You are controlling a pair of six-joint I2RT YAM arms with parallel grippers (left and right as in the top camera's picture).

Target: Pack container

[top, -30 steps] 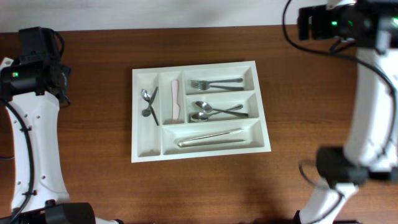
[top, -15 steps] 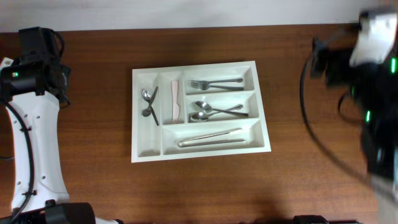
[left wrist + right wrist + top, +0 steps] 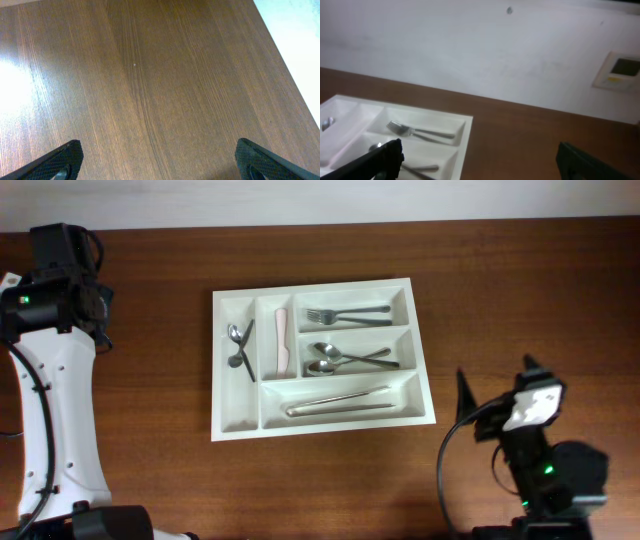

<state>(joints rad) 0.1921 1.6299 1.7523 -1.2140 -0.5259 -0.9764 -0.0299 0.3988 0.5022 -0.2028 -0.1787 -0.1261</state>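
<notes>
Tray (image 3: 235, 412) flat on bench (image 3: 500, 300), centre.
Near long slot: long steel cutlery (image 3: 338, 401).
Middle right slot: spoons (image 3: 345, 359).
Far right slot: forks (image 3: 345, 313).
Left narrow slots: small spoons (image 3: 239, 346), pink utensil (image 3: 283, 343).
Left jaws, right jaws spread wide, empty.

The table (image 3: 150, 430) is brown wood with a fine straight grain, smooth and semi-glossy; light glares off it in the left wrist view. The container (image 3: 237, 408) is white plastic, smooth with a soft sheen. The forks (image 3: 345, 314) and spoons (image 3: 340, 358) are polished metal, bright and reflective. The pale pink utensil (image 3: 283, 343) looks matt, not metallic. The fingers (image 3: 60, 162) of the left end effector (image 3: 157, 157) are black and matt. The wall (image 3: 470, 45) is matt white.
</notes>
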